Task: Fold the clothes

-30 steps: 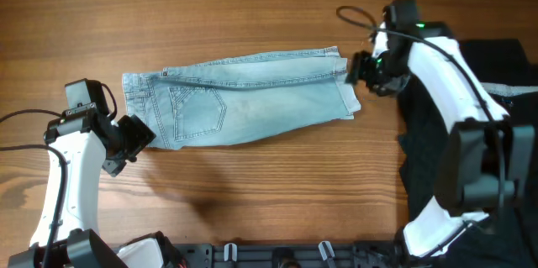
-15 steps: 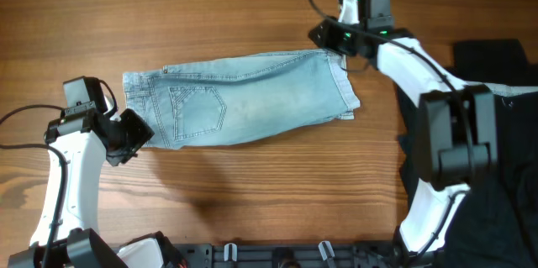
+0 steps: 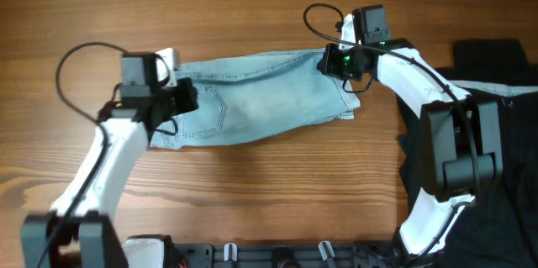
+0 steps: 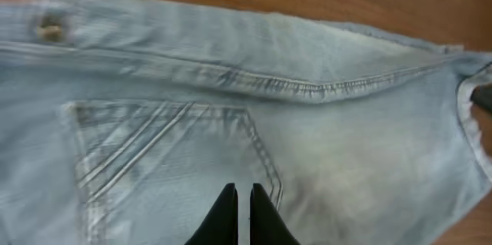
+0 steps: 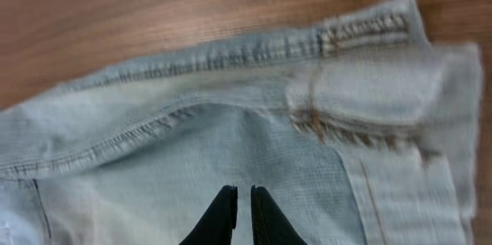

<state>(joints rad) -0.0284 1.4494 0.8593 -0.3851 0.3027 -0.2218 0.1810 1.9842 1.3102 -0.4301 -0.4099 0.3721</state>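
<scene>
The clothes, light blue denim shorts (image 3: 261, 104), lie flat across the middle of the table, waistband to the left and cuffed hem (image 3: 349, 96) to the right. My left gripper (image 3: 187, 98) hovers over the waistband end. In the left wrist view its jaws (image 4: 237, 190) are shut above the stitched back pocket (image 4: 169, 153), with no cloth bunched between them. At the hem end's far corner sits my right gripper (image 3: 330, 62). Seen from the right wrist, it (image 5: 237, 191) is shut over the leg fabric (image 5: 231, 145), just short of the cuff (image 5: 369, 99).
A pile of black garments (image 3: 504, 176) lies at the right edge under the right arm. A black cable (image 3: 319, 16) loops behind the right wrist, another (image 3: 71, 62) behind the left. Bare wood table (image 3: 252, 192) surrounds the shorts.
My left gripper swung from beside the shorts' lower left corner up over the waistband end and shut. My right gripper closed and shifted slightly down onto the hem corner. The shorts lie as before.
</scene>
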